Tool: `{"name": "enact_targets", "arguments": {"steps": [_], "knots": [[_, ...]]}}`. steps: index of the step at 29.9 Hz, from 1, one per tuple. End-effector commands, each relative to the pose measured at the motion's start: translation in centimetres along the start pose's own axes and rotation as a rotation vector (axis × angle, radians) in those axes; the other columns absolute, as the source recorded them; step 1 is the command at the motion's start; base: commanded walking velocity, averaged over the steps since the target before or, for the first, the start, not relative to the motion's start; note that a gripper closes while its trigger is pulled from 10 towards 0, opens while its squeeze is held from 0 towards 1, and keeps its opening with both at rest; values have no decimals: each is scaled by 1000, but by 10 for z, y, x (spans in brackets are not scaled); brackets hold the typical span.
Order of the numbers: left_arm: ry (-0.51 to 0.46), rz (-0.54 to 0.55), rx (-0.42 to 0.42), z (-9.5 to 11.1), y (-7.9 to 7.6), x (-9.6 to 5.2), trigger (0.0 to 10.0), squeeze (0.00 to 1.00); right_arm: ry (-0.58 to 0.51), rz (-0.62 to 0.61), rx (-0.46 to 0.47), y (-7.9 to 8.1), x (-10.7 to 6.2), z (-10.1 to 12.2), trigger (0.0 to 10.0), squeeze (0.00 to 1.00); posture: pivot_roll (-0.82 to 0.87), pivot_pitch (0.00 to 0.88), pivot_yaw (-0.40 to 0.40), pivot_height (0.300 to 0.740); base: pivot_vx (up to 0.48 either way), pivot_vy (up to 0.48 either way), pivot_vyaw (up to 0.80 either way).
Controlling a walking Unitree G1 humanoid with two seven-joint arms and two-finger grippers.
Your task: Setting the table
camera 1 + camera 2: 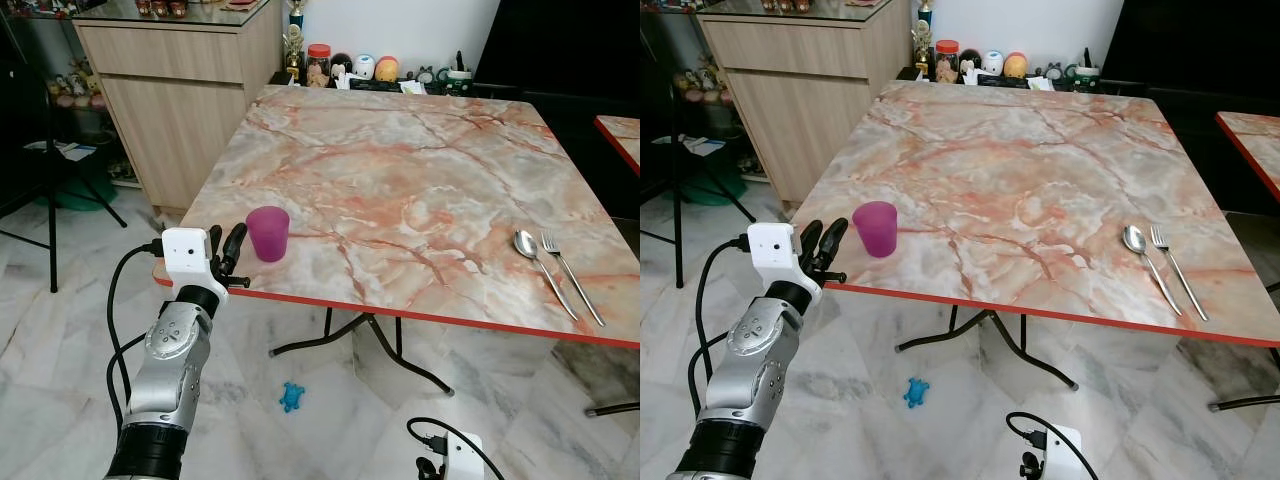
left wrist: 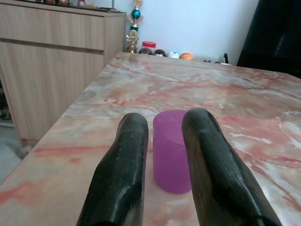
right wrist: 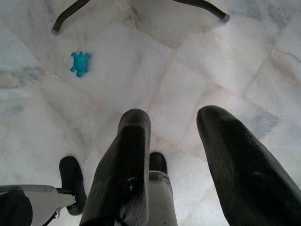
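Note:
A translucent purple cup stands upright near the front left corner of the marble table. My left gripper hovers at the table's edge just short of the cup, fingers open. In the left wrist view the cup sits beyond and between the two black fingers, untouched. A spoon and a fork lie side by side near the front right edge. My right gripper hangs low beside the table, open and empty, pointing at the floor.
A wooden cabinet stands left of the table. Jars and figurines line a shelf behind the far edge. A small blue toy lies on the tiled floor by the table legs. A black stand is far left; a second table's corner at right.

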State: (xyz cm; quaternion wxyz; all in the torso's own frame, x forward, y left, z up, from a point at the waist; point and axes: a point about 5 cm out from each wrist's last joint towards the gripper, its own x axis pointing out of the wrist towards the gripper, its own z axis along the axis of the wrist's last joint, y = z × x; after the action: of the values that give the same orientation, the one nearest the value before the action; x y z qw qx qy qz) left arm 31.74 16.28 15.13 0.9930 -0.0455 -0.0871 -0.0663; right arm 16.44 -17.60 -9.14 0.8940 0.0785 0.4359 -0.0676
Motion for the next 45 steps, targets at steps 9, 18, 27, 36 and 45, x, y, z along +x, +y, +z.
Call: {"name": "enact_targets", "arguments": {"steps": [9,18,27,36,45], "knots": [[-17,-7,-22,6,-1,2,10000,0,-12,3,25,0,1,3,10000,0,178,0,-41,740,0,281,-151],[-40,-26,0,12,-3,4,10000,0,-33,7,20,2,1,6,10000,0,184,0,-40,740,0,412,-149],[-66,-47,6,18,-7,5,10000,0,-39,9,17,4,2,8,10000,0,189,0,-42,740,0,0,0],[-65,-50,23,17,-6,4,10000,0,-52,29,36,6,2,11,10000,0,184,0,-46,740,111,0,-263],[-61,-49,23,17,-7,4,10000,0,-54,24,13,5,2,12,10000,0,191,0,-48,740,252,0,-70]]}}
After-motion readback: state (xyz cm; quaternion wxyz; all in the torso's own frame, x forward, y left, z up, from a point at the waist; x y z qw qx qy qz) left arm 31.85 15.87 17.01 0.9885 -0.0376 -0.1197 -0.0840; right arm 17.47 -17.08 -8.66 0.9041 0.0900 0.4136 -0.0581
